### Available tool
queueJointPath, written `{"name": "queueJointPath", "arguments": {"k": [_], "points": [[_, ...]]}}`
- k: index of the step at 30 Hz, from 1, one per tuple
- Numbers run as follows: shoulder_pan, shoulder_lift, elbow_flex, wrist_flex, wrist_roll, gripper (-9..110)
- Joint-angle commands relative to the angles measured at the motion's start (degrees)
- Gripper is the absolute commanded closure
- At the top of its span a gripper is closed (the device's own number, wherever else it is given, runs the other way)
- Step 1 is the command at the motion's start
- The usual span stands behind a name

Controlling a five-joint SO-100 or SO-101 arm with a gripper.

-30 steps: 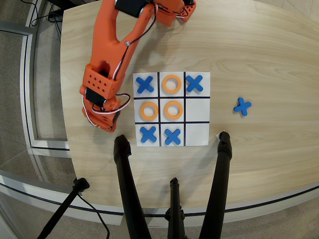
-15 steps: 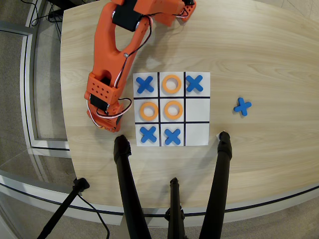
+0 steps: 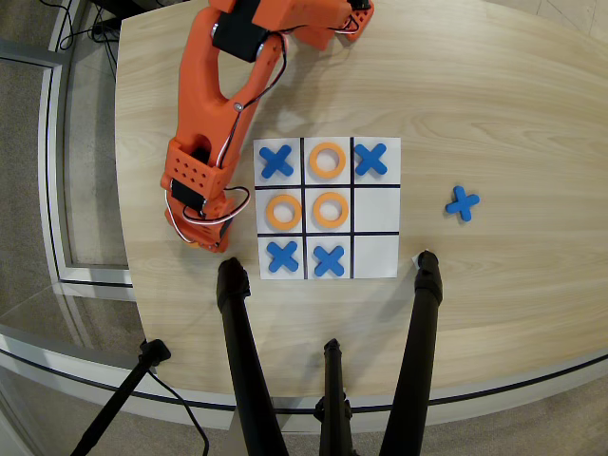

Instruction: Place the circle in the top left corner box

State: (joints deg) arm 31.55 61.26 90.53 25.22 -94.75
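The white nine-cell grid sheet [image 3: 376,204] lies mid-table. Three orange rings sit in it: top middle [image 3: 328,161], middle left [image 3: 283,211] and centre [image 3: 330,209]. Blue crosses fill three corners and the bottom middle cell. The only corner cell without a cross [image 3: 376,255] is at the bottom right in this overhead view and is bare. My orange gripper [image 3: 211,239] points down at the table just left of the sheet's lower left corner. A paler orange sliver [image 3: 194,243] shows under it, and the arm hides the rest. I cannot see how the jaws stand.
A loose blue cross [image 3: 463,202] lies on the wood to the right of the sheet. Black tripod legs [image 3: 244,351] [image 3: 418,342] reach onto the table's near edge below the sheet. The arm's base [image 3: 285,14] is at the top.
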Motion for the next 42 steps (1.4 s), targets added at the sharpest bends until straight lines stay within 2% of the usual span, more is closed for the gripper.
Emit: {"name": "queueJointPath", "arguments": {"k": [1,10,17,33,42], "points": [[1.2,4.2,2.8,2.4,-0.5,86],[1.3,25.4,22.1,18.0,-1.3,86],[-0.1,32.6,34.4,15.3,-1.5,86],[2.3,28.1,28.7,12.7,-1.0,102],[0.6,33.7,27.9,12.2,1.3,102]]}}
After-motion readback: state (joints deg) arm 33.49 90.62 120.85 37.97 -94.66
